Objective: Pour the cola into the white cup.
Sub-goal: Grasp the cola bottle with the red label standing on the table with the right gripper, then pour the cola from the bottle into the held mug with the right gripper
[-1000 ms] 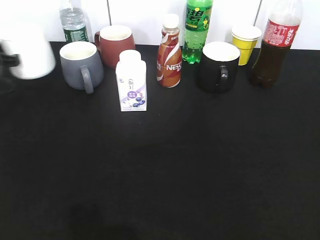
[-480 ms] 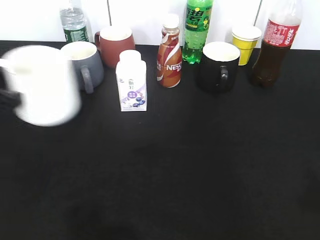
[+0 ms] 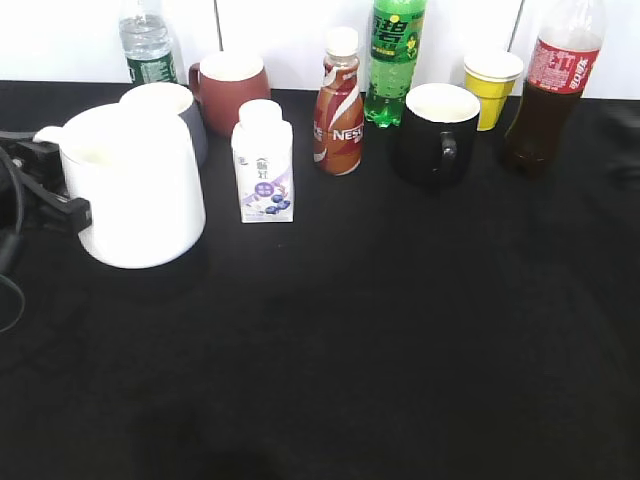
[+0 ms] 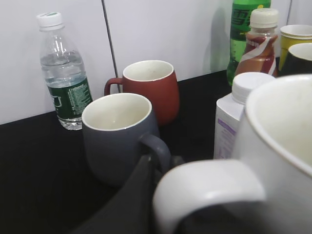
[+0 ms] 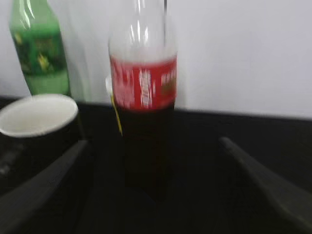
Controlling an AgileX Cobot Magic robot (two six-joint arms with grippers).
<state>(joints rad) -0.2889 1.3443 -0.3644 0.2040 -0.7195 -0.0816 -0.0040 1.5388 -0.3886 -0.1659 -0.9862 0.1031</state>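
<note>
At the desk's (image 3: 400,350) left, the left hand (image 3: 55,195) pinches the white cup (image 3: 130,190) by its handle, while the right hand (image 5: 156,190), spread wide, faces the cola (image 5: 144,112) standing far right.

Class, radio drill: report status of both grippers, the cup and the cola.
Left gripper shut on white cup, by grey mug. Right gripper open, cola ahead of its fingers, ungripped. Black mug beside cola.

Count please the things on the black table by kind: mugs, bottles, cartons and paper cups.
Mugs: 4 (white cup, grey, red-brown, black)
Bottles: 4 (water, Nescafe, green soda, cola)
Cartons: 1
Paper cups: 1
Total: 10
</note>
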